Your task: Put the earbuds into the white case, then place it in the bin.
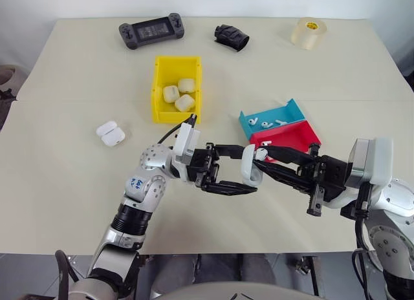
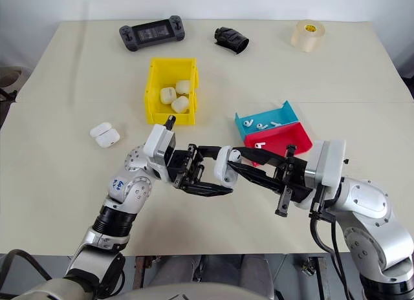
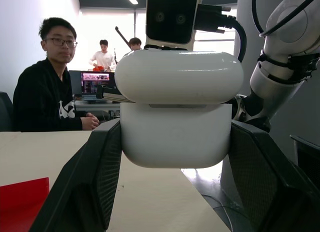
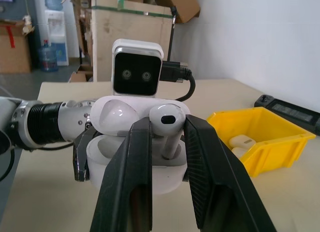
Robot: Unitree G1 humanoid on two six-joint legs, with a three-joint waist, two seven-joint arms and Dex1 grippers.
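left end effector (image 1: 234, 176) clamps white case (image 1: 250, 165) | right end effector (image 4: 167, 137) pinches earbud (image 4: 167, 123) | arm sticker writing unreadable, possibly digits

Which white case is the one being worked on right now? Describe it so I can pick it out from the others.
Look above the near half of the table, beside the near-left corner of the red tray. The white case is held off the table in the left gripper, with the right gripper bringing an earbud to it. The other cases lie in the bin or on the table.
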